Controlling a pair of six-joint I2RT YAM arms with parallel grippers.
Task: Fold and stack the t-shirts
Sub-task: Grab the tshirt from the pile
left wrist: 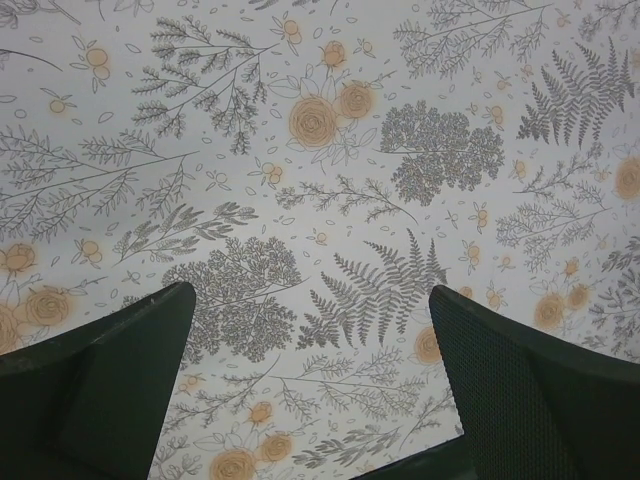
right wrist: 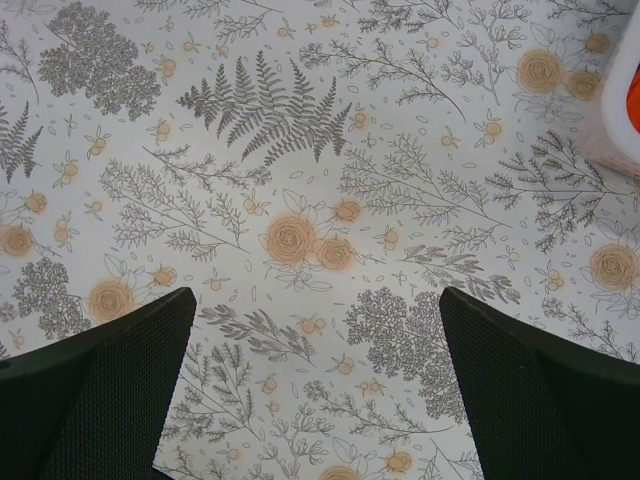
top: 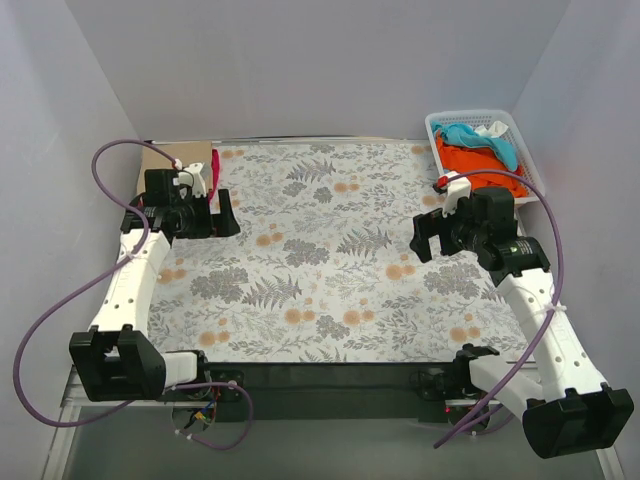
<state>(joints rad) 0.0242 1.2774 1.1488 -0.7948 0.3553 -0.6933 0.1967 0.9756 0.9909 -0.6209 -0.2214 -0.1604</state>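
Note:
Crumpled t-shirts fill the white basket at the back right: a turquoise one, a white one and an orange one. At the back left lies a flat tan shirt with a strip of magenta-red shirt at its right edge, both partly hidden by the left arm. My left gripper hangs open over bare cloth just in front of them. My right gripper is open too, above the cloth left of the basket. Nothing is between either pair of fingers.
The grey-and-orange floral table cloth covers the table. The basket's corner shows at the right edge of the right wrist view. White walls close in the back and sides. Purple cables loop off both arms.

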